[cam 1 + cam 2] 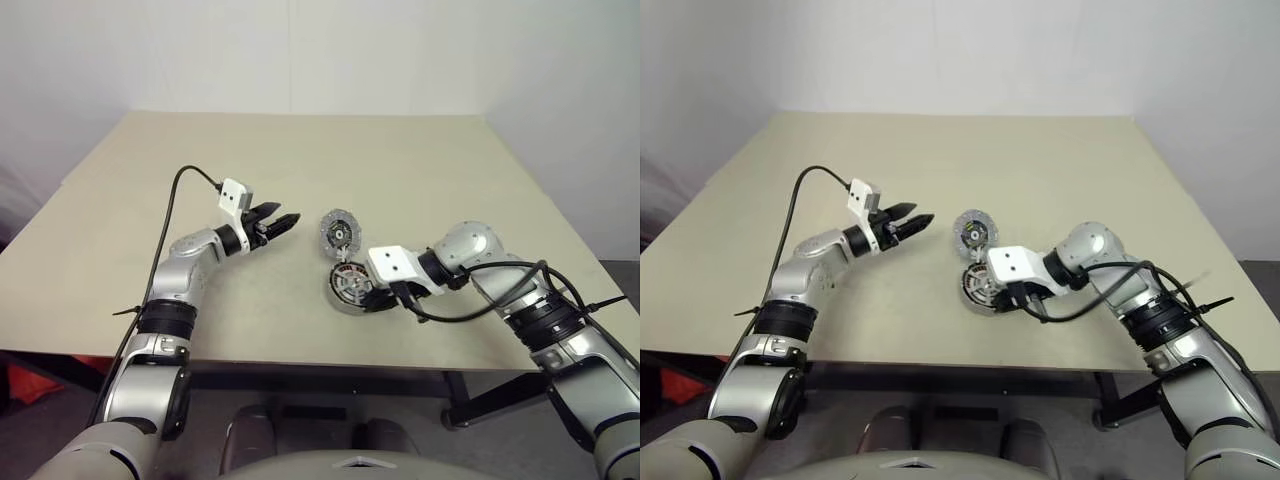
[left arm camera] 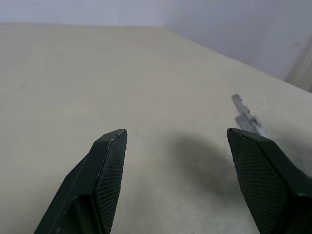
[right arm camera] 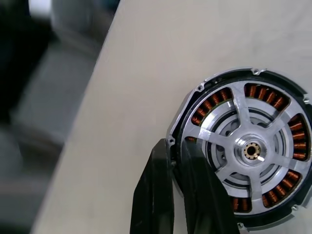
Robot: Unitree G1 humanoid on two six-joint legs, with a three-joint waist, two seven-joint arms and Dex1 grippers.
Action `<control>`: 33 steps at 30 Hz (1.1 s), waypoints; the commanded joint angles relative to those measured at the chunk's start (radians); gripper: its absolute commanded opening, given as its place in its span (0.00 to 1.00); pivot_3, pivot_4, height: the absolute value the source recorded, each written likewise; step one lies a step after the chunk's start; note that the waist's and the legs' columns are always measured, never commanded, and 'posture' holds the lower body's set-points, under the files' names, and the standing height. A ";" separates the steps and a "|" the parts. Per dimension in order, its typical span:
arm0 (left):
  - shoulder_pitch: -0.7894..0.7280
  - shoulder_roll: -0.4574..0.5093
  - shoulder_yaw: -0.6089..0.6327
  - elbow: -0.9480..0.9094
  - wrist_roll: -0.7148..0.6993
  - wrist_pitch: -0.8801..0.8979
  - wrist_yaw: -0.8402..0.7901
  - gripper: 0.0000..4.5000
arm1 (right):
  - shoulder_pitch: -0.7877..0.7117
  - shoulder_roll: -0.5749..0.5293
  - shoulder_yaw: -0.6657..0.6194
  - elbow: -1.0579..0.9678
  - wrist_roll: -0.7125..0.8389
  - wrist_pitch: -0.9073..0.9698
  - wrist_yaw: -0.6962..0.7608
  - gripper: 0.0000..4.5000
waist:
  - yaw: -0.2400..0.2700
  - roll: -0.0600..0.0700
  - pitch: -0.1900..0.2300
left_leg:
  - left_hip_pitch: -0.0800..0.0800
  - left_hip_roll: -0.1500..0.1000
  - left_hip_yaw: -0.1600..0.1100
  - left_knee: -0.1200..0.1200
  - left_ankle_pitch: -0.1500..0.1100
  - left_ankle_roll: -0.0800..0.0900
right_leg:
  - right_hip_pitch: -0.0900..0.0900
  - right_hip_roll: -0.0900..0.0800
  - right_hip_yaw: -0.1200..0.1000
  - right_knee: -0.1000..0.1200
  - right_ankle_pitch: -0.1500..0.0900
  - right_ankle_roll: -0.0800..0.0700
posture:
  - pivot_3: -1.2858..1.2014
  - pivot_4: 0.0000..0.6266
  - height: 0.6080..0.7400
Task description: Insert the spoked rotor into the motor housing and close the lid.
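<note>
The motor housing (image 1: 347, 288) lies on the table (image 1: 300, 150) near its front edge. Copper windings ring its inside. The spoked rotor (image 3: 233, 109) sits in the housing, black rim and silver spokes facing up. The lid (image 1: 340, 232) stands tilted open just behind the housing, its green-and-black centre showing. My right gripper (image 3: 176, 142) is shut, fingertips together at the housing's rim (image 3: 202, 87); they pinch it. My left gripper (image 1: 283, 220) hovers open to the left of the lid, nothing between its fingers (image 2: 109, 165).
A black cable (image 1: 470, 305) loops off my right wrist above the table's front edge. The table's back and left parts are bare tan surface, with a white wall behind.
</note>
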 commanded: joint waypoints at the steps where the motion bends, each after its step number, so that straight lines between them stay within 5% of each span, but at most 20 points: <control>1: 0.011 0.003 0.020 -0.056 -0.012 -0.016 0.011 0.77 | -0.077 0.024 -0.105 -0.089 0.104 0.276 -0.066 0.00 | 0.002 0.000 0.000 | -0.001 0.000 0.000 0.000 0.000 0.000 | -0.001 0.000 0.000 0.000 0.000 0.000 | 0.52 0.00 1.00; 14: 0.101 0.018 0.038 -0.153 -0.023 0.013 0.045 0.77 | -0.234 0.234 -0.384 -0.055 0.292 1.303 -0.561 0.00 | 0.027 0.001 0.001 | -0.006 0.000 0.001 -0.002 0.003 -0.005 | -0.008 0.000 0.000 0.001 0.000 0.000 | 0.52 0.00 1.00; 24: 0.137 0.019 0.029 -0.204 -0.018 0.030 0.060 0.77 | -0.361 0.554 -0.738 0.127 0.395 1.314 -1.237 0.00 | 0.027 0.001 0.001 | -0.005 -0.002 0.001 -0.011 0.013 -0.022 | -0.013 0.000 0.002 0.005 0.000 0.000 | 0.52 0.00 1.00; 33: 0.159 0.040 0.033 -0.232 -0.017 0.038 0.072 0.77 | -0.352 0.719 -0.900 0.105 0.375 1.314 -1.519 0.00 | 0.027 0.001 0.001 | -0.005 -0.003 0.001 -0.016 0.014 -0.024 | -0.015 0.000 0.002 0.002 -0.001 0.002 | 0.52 0.00 1.00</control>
